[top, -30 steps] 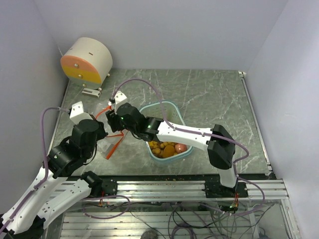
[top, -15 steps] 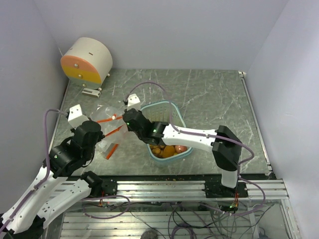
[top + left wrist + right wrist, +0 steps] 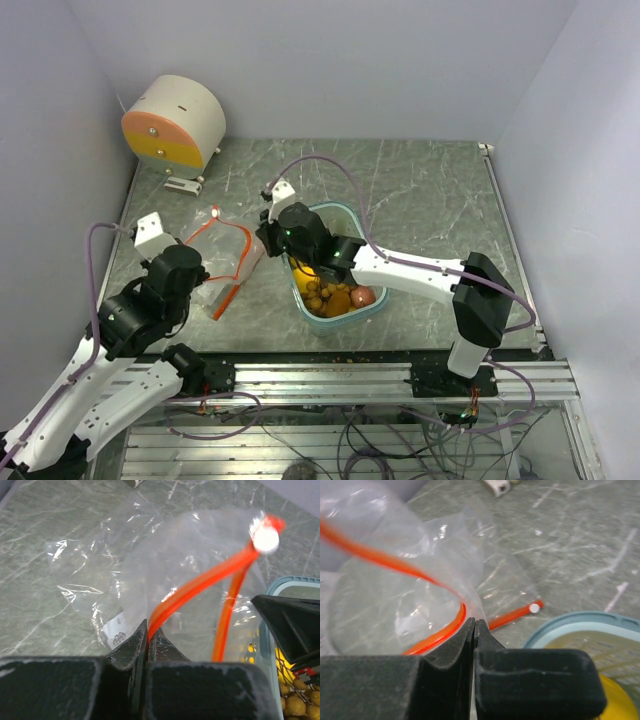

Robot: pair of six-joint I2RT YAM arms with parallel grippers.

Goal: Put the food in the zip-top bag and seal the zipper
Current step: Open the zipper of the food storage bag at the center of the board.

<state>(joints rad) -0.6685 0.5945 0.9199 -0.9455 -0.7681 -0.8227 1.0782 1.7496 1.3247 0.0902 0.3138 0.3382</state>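
**Zip-top bag pinched at one rim; food not yet loaded**

Landmark: teal basket point(image 3: 287, 582).

Left wrist view. Left gripper point(image 3: 147, 636) closed tight on the orange zipper point(image 3: 200, 580) of the clear zip-top bag point(image 3: 175, 570). White slider point(image 3: 265, 539) at the strip's far end, just beyond the basket's rim. No fruit visible inside the film.

Right wrist view. Right gripper point(image 3: 475, 625) shut just off the opposite rim, orange strip not between the fingers. Basket just to its right.

Top external view. In the basket: yellow-orange fruits point(image 3: 302, 272), a bunch of small brown fruits point(image 3: 320, 296) and one reddish fruit point(image 3: 362, 296). Bag just left of the basket, mouth spread into a loop.

Judgement: long axis of the mouth roughly far-to-near, alongside the basket's left wall. Food to the right of both grippers, right arm nearer. Loading probably falls to that arm.
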